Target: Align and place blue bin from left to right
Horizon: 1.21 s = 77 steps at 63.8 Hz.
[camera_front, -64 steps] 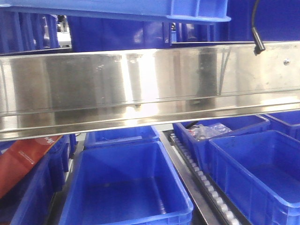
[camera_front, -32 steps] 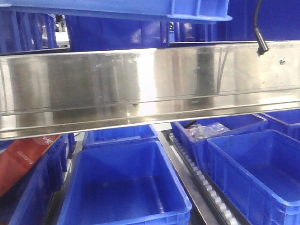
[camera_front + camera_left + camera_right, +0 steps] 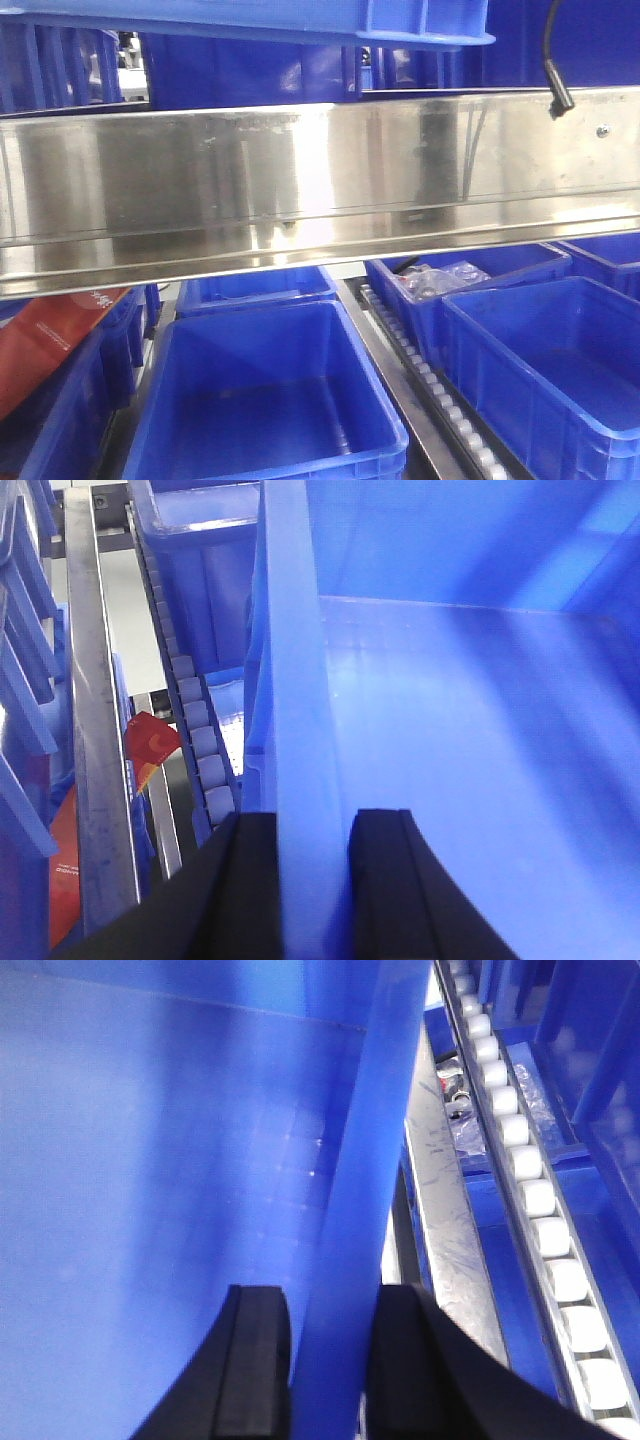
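The blue bin (image 3: 300, 20) shows in the front view only as a rim strip along the top edge, above the steel beam. In the left wrist view its left wall (image 3: 295, 680) runs up between the black fingers, and my left gripper (image 3: 313, 820) is shut on that wall. Its pale blue floor (image 3: 480, 730) spreads out to the right. In the right wrist view the bin's right wall (image 3: 365, 1160) stands between the two black fingers, and my right gripper (image 3: 330, 1295) is shut on it.
A wide steel beam (image 3: 320, 190) crosses the front view. Below it sit open blue crates (image 3: 270, 400) (image 3: 560, 360), one holding plastic-wrapped items (image 3: 440, 280). A roller track (image 3: 430, 390) runs between them. A red carton (image 3: 50, 340) lies at the left, and a black cable (image 3: 555, 70) hangs at the top right.
The front view shifted slightly between one second and half a second ago: the cable end drifted right and the lower crates left. Nothing has visibly moved since.
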{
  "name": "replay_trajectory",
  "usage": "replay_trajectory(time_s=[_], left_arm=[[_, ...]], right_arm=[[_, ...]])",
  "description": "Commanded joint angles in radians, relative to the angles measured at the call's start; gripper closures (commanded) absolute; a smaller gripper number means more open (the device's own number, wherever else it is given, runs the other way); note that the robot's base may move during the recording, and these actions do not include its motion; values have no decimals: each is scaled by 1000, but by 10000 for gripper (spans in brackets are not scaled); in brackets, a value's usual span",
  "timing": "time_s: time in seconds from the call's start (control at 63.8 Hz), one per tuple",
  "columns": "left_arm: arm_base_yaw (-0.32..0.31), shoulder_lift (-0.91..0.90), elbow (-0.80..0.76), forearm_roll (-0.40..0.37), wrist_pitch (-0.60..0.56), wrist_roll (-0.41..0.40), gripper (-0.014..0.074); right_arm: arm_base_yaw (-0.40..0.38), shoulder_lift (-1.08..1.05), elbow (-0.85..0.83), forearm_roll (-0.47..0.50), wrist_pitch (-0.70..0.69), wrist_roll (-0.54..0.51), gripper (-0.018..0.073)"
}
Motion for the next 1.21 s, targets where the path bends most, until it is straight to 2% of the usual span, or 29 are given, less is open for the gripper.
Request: replay_trajectory(time_s=[0.0, 0.658, 0.878, 0.972, 1.113, 1.191], left_arm=[[8, -26, -17, 43, -194, 4, 611], [8, -26, -17, 28, -238, 4, 611], [8, -24, -17, -38, -179, 4, 611], [3, -24, -17, -73, -136, 4, 611], [-25, -17, -13, -73, -133, -1, 611], [-28, -5, -12, -71, -119, -35, 611]], right_arm=[[-7, -30, -11, -41, -42, -38, 637], [-21, -31, -11, -41, -77, -58, 637], [-21, -31, -11, -41, -108, -83, 637], [-40, -29, -11, -41, -146, -92, 637], [-93, -8, -11, -41, -216, -98, 637], [-119, 19, -11, -31, -242, -130, 637]])
